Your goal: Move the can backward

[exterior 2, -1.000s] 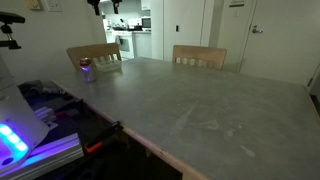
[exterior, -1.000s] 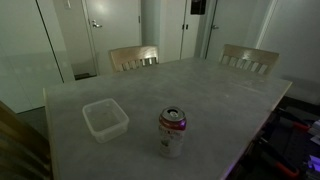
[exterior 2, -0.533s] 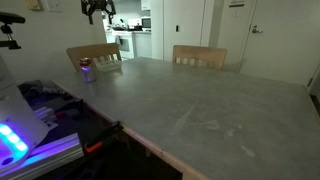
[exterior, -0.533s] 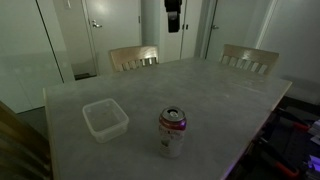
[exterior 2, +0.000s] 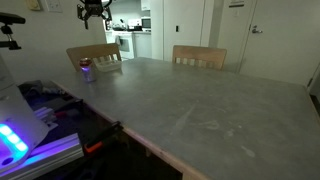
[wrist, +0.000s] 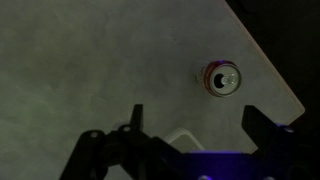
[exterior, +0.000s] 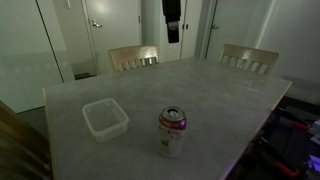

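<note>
Brings the gripper (wrist: pixel 193 113) lower than a moment ago, jaws spread wide and empty, seemingly well above the can (wrist: pixel 222 77), leaving grasp and backward shift undone.

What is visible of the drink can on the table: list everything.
The small cylindrical metal drink can stands upright on the grey table, close to one edge. It has a silver top with a pull tab, a red-purple band beneath the rim and a whitish lower body. Only the table touches it. The square translucent plastic container sits apart beside it, and the open hand hangs high above, well clear.
</note>
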Robot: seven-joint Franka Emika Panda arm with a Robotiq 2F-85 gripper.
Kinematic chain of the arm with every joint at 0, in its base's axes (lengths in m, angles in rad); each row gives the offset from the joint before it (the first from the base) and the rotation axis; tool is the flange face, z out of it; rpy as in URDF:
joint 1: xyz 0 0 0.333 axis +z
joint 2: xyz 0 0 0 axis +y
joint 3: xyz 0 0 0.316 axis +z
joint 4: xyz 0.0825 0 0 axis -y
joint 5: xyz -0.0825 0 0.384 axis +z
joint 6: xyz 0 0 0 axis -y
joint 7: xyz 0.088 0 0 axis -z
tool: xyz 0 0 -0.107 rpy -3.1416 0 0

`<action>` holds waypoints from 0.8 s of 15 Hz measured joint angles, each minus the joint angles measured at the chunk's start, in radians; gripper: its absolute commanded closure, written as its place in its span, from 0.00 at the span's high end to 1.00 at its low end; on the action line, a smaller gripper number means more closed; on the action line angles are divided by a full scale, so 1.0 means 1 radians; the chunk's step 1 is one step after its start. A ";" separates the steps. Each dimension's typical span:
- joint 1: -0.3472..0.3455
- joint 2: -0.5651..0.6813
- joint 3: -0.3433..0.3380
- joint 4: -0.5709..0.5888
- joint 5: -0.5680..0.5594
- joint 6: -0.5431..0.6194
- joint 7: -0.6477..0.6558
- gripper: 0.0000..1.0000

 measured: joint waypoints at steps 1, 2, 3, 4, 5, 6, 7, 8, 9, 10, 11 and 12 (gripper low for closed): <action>0.000 0.000 0.000 0.000 0.000 0.000 0.000 1.00; 0.001 0.000 0.001 0.000 -0.001 -0.001 0.000 1.00; 0.003 0.001 0.004 -0.001 -0.002 -0.003 0.004 1.00; 0.008 0.002 0.009 -0.006 -0.002 -0.004 0.010 1.00; 0.014 0.003 0.017 -0.012 -0.002 -0.004 0.018 1.00; 0.021 0.003 0.026 -0.023 0.001 -0.001 0.025 1.00; 0.029 0.003 0.034 -0.036 0.006 0.003 0.032 1.00; 0.037 0.002 0.042 -0.052 0.016 0.010 0.036 1.00; 0.043 0.000 0.049 -0.070 0.030 0.020 0.039 1.00; 0.048 -0.002 0.055 -0.088 0.044 0.034 0.040 1.00; 0.053 -0.004 0.060 -0.109 0.058 0.055 0.040 1.00; 0.056 -0.007 0.065 -0.131 0.070 0.083 0.040 1.00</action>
